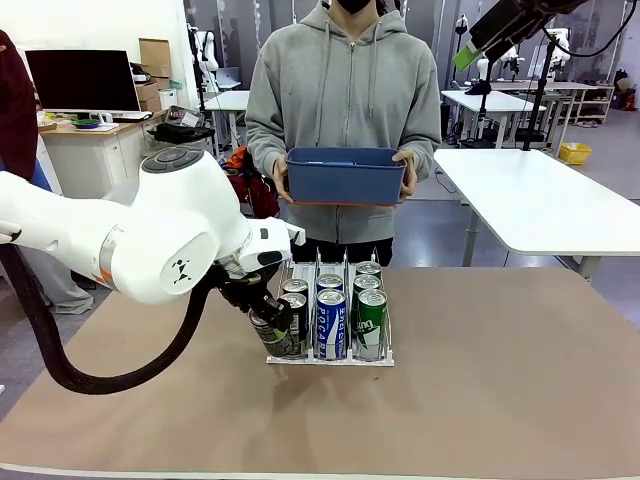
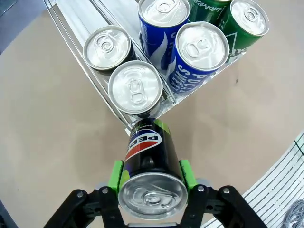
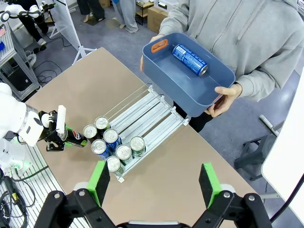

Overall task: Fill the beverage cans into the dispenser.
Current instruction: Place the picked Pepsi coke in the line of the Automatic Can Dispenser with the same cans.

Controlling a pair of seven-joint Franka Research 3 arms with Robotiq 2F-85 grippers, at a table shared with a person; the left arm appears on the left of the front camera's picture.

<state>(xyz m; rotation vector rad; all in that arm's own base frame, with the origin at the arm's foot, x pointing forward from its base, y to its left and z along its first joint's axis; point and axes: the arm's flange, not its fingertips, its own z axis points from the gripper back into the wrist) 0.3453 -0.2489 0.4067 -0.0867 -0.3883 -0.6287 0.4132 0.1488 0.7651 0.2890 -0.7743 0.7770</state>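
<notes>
Gripping a black can [image 2: 152, 159] between green pads [image 2: 115, 175], the left jaws hold it tilted just outside the front corner of the dispenser [image 1: 330, 361], by its leftmost lane; the right jaws hang wide apart above the desk [image 3: 190, 161].

Brown table [image 1: 500, 380] bearing dispenser [image 1: 330, 361]

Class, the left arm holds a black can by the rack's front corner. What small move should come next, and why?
Probably move the black can a little right, into the front end of the dispenser lane that holds two black-and-silver cans, pushing them back. The left gripper grips it tilted, outside the front corner, and those two cans fill that lane's front.
</notes>
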